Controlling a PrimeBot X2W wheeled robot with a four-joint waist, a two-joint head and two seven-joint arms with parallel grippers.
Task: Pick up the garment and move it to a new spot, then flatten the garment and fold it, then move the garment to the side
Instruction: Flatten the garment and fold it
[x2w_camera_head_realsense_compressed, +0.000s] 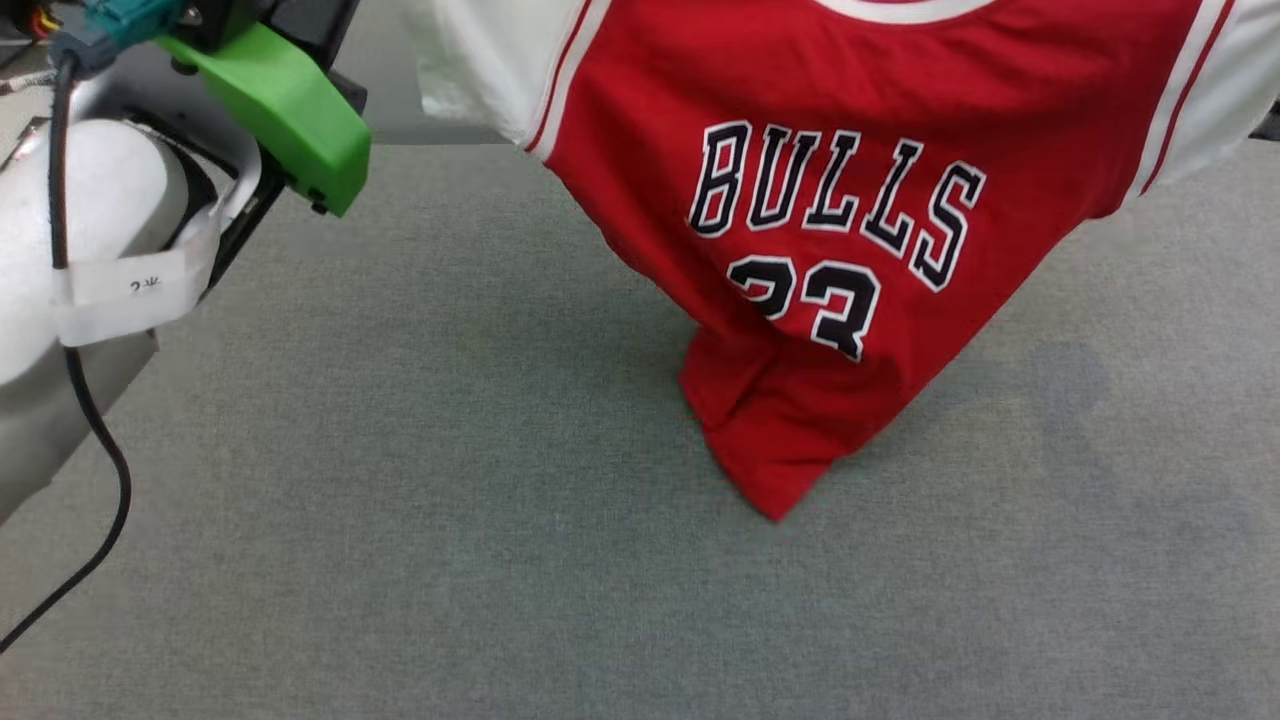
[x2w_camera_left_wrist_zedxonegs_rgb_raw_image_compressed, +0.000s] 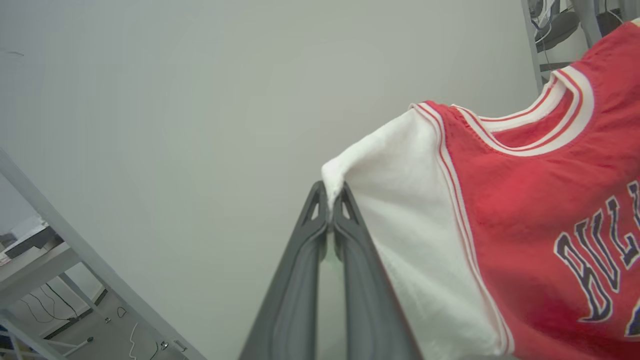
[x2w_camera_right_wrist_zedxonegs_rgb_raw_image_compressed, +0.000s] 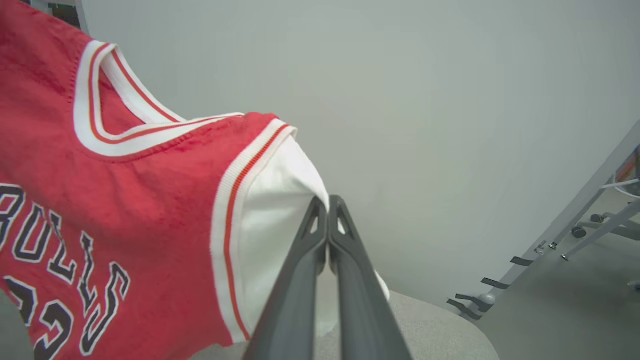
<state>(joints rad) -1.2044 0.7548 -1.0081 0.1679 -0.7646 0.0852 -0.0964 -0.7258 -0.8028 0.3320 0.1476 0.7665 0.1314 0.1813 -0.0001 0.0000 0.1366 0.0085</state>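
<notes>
The garment, a red jersey with white sleeves and black "BULLS 23" lettering, hangs spread in the air with its front toward me. Its lower hem is bunched into a point that rests on the grey table. In the left wrist view my left gripper is shut on the tip of one white sleeve of the garment. In the right wrist view my right gripper is shut on the edge of the other white sleeve of the garment. My left arm's pale forearm with a green part sits at the upper left.
A black cable hangs from the left forearm over the table's left side. A plain pale wall stands behind the jersey. A slanted metal frame post and a wheeled stand base stand on the floor beyond the table.
</notes>
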